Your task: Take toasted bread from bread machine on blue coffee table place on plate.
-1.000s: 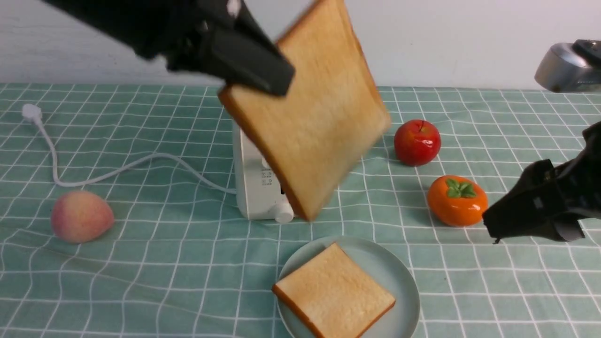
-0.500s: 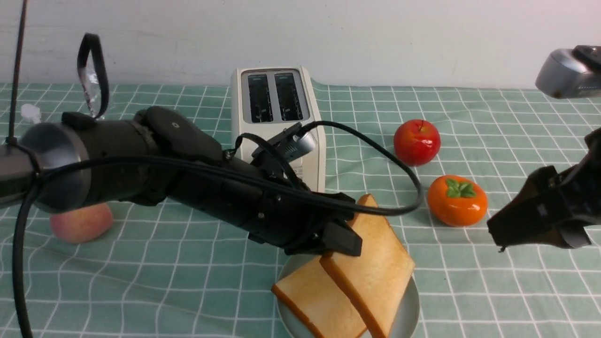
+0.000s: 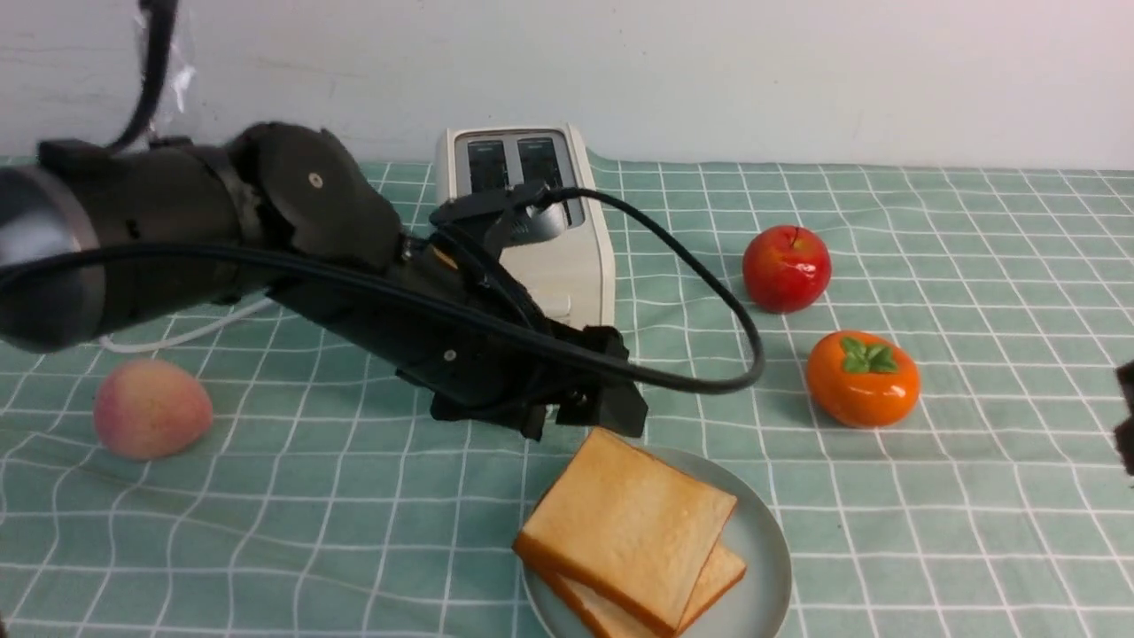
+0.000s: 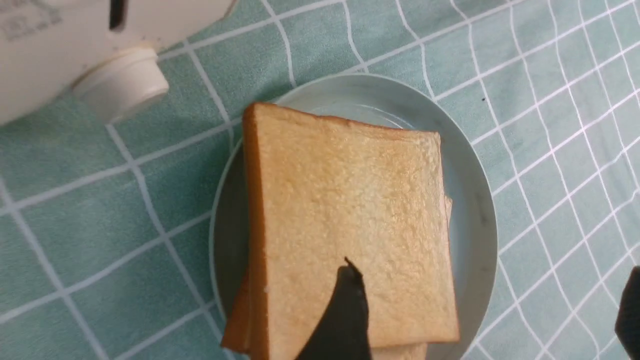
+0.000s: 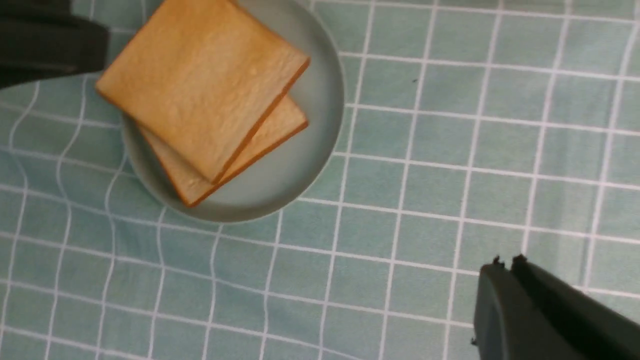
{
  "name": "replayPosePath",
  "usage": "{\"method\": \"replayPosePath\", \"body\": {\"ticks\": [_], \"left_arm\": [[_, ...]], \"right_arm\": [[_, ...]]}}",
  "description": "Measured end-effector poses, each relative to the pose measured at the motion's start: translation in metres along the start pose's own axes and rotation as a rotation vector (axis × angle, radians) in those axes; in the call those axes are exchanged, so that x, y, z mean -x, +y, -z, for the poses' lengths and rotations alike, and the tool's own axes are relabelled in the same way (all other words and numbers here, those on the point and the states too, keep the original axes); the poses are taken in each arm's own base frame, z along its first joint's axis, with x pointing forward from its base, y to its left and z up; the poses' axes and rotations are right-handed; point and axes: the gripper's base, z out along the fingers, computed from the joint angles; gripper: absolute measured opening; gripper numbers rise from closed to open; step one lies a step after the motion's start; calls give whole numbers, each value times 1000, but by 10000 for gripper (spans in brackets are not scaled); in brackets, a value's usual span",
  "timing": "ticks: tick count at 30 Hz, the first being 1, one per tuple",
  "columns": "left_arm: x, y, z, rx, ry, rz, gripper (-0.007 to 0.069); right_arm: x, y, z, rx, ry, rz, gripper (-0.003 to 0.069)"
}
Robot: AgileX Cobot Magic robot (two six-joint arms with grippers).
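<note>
**A:** Where's the toasted bread (image 3: 625,527)?

**B:** Both slices lie flat, stacked on the plate (image 3: 764,567) near the table's (image 3: 974,532) front edge. The top slice is skewed, with one corner pointing back toward the bread machine (image 3: 580,261). They're square, so there's no long axis.

**A:** Anything in the way?

**B:** The left gripper (image 3: 576,413) hangs between bread machine and plate, jaws apart and empty. Its black cable (image 3: 744,354) loops past the bread machine. An apple (image 3: 787,268) and a persimmon (image 3: 862,379) sit to the right, a peach (image 3: 152,408) to the left. The right gripper (image 5: 506,261) is pressed together, well apart from the plate.

**A:** Any writing?

**B:** Small grey print on the bread machine's front, too blurred to read.
</note>
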Motion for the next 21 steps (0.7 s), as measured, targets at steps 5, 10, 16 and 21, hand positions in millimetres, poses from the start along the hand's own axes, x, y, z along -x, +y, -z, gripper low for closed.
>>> {"method": "replayPosePath", "body": {"ticks": [5,10,16,21], "left_arm": [[-9,-21,85,117,-115,-59,561],[-40,-33,152,166,-212,4,430],[-103,-27,186,179,-203,90,213],[-172,-10,200,165,-246,98,8]], "right_arm": [[-63,-21,24,-16,-360,88,-19],[-118,-37,3,5,-664,175,-17],[-158,-48,-27,32,-871,202,-11],[-174,-53,-37,37,-946,211,-8]]}}
